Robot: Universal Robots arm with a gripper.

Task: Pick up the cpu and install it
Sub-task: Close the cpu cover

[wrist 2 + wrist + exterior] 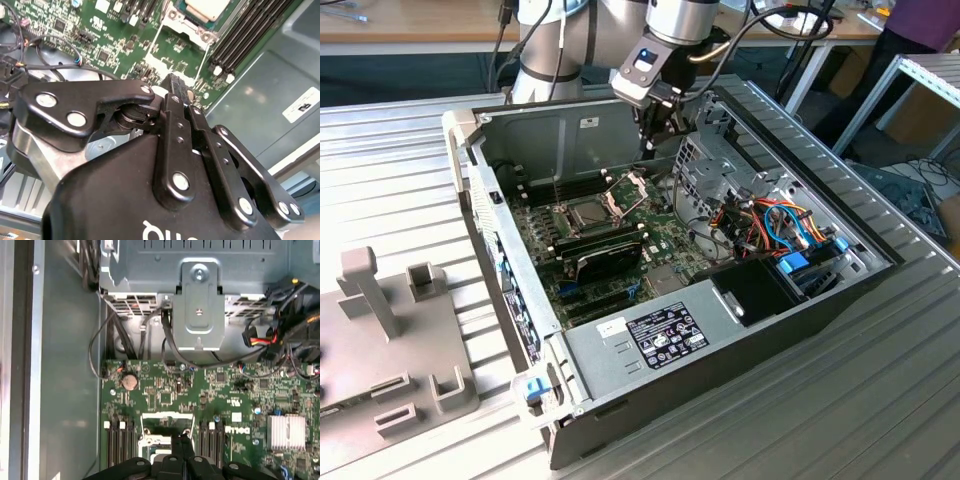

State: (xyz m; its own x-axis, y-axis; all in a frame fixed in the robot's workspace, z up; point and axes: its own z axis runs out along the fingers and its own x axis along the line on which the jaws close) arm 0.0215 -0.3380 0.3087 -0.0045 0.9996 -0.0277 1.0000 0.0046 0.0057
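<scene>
The cpu lies flat in its socket, just left of the exterior view's centre, hinged frame open beside it. The pincer hangs above, pinched narrow, apparently empty; best kept vertical, clear of that frame.

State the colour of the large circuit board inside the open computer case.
Green: the flat rectangular motherboard, best in the first wrist view.

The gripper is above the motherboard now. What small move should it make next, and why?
Probably lower the shut gripper onto the open frame to tip it closed. The cpu already lies seated beside the frame, uncovered. The gripper seems to hold nothing and hovers near the frame's raised edge.
</scene>
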